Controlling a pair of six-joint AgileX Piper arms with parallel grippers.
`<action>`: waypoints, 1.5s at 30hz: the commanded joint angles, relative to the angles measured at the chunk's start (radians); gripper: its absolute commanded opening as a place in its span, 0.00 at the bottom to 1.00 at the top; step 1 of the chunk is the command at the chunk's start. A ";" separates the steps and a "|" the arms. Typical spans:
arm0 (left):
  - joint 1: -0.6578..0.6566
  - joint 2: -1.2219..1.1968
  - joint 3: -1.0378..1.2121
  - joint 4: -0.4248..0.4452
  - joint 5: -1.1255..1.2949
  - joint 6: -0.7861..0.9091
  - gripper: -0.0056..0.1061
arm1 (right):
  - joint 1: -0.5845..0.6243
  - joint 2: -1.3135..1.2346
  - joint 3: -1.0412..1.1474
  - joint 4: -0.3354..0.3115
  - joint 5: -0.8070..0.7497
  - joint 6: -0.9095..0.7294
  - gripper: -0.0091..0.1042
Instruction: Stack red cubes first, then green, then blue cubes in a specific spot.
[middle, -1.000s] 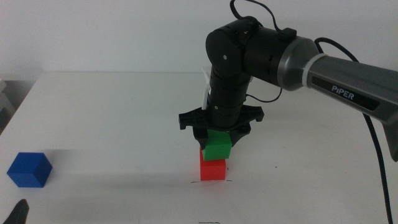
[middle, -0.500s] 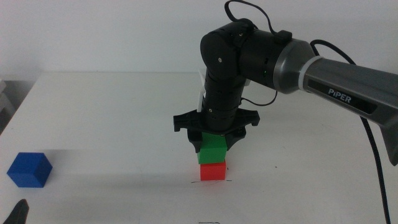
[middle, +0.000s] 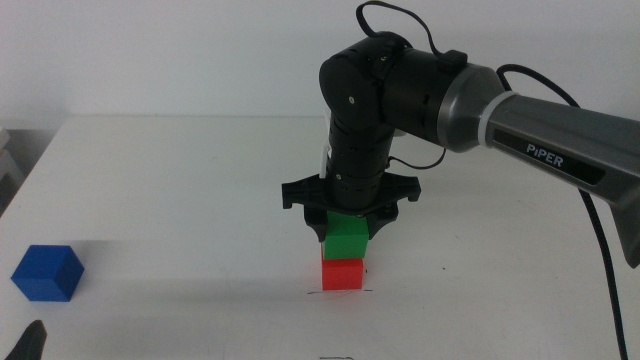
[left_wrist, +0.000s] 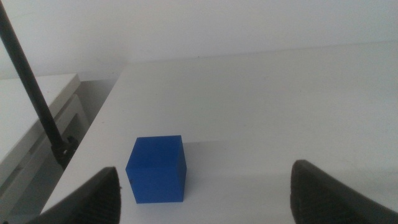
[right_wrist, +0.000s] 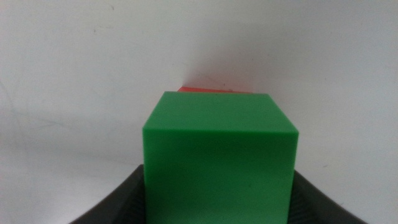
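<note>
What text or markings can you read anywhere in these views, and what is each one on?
"PiPER": white lettering on the grey link of the right arm, in the middle view.
No print shows on the green cube, red cube or blue cube.
The dark hand-drawn line under the red cube is a mark, not a word.

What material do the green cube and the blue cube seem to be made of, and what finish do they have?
The green cube, gripped by the right gripper over the red cube, looks like solid plastic, perhaps painted wood: even colour, matte faces, crisp edges, no glare. The blue cube, lying before the open left gripper, shows the same smooth matte look. The exact material is uncertain.
</note>
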 joint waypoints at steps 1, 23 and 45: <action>0.001 -0.023 -0.004 -0.007 -0.079 -0.006 0.89 | 0.002 -0.061 -0.031 0.000 0.063 0.035 0.07; 0.001 -0.023 -0.004 -0.007 -0.079 -0.006 0.89 | 0.002 -0.033 -0.031 0.020 0.062 0.064 0.30; 0.001 -0.023 -0.004 -0.007 -0.079 -0.006 0.89 | -0.021 -0.328 -0.031 -0.005 0.062 0.028 0.83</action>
